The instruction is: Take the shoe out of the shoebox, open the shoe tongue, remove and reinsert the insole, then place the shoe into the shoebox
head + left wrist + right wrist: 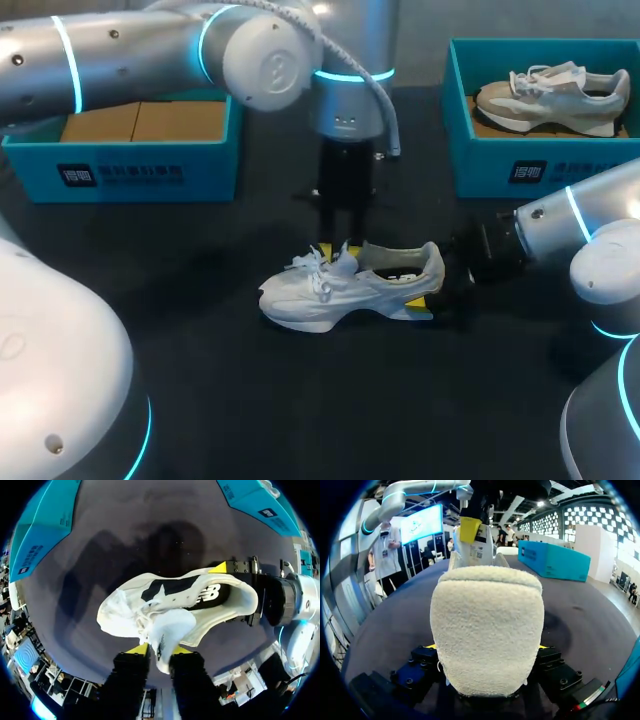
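A white sneaker (345, 285) stands upright on the dark table, toe to the left. My left gripper (337, 248) comes down from above and is shut on the shoe's tongue (162, 637), which sits pinched between its yellow tips (137, 649). My right gripper (438, 287) comes in low from the right and is shut on the shoe's fleecy heel (487, 630), one finger on each side. The black insole (180, 587) shows inside the shoe. An open teal shoebox (130, 170) with a bare cardboard floor stands at the back left.
A second teal shoebox (480, 150) at the back right holds a beige sneaker (550, 95). Dark tabletop lies open in front of the shoe and between the two boxes.
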`<state>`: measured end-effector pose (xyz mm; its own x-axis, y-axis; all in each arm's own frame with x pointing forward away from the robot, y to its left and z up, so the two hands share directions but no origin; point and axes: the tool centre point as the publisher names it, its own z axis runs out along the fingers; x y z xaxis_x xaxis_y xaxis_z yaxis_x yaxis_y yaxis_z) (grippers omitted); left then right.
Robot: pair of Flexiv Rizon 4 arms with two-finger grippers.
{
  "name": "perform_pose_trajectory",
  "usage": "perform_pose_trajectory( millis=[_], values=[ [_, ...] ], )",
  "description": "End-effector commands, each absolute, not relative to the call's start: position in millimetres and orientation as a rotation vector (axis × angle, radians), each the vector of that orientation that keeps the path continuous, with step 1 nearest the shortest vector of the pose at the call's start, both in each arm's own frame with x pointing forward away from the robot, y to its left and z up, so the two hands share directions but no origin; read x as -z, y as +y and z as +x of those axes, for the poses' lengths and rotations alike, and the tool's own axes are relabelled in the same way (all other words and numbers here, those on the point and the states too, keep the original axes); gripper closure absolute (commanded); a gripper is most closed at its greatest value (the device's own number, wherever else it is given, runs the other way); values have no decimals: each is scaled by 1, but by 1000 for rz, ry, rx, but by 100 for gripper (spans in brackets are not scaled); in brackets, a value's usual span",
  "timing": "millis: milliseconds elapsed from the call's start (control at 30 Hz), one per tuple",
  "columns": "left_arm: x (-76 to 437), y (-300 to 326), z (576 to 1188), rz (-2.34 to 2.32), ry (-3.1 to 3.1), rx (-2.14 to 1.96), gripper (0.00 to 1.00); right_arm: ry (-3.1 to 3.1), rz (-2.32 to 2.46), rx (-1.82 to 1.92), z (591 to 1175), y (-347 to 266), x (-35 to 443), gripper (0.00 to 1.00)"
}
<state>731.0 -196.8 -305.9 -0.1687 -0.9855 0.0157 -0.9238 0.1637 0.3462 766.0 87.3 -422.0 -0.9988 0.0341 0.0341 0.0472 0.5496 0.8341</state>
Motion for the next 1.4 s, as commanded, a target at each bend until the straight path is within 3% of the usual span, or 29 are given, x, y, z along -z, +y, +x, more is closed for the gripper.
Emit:
perform_pose_trajectory(
  millis=[33,1100,1200,1233,1267,1333,1400],
  values=[
    [303,-182,727,1851,-2192,340,100,-2757,-73,1478,767,89,424,100],
    [367,-114,732,2119,-2021,455,100,-2757,-73,1478,767,89,424,100],
    [377,-112,730,2156,-2038,477,63,-2757,-73,1478,767,89,424,100],
    [382,-111,729,2164,-2040,499,21,-2757,-73,1478,767,89,424,100],
    [383,-110,728,2156,-2029,510,7,-2757,-73,1478,767,89,424,100],
    [383,-109,727,2160,-2032,513,0,-2757,-73,1478,767,89,424,100],
    [380,-108,727,2159,-2029,511,0,-2757,-73,1478,767,89,424,100]
  ],
)
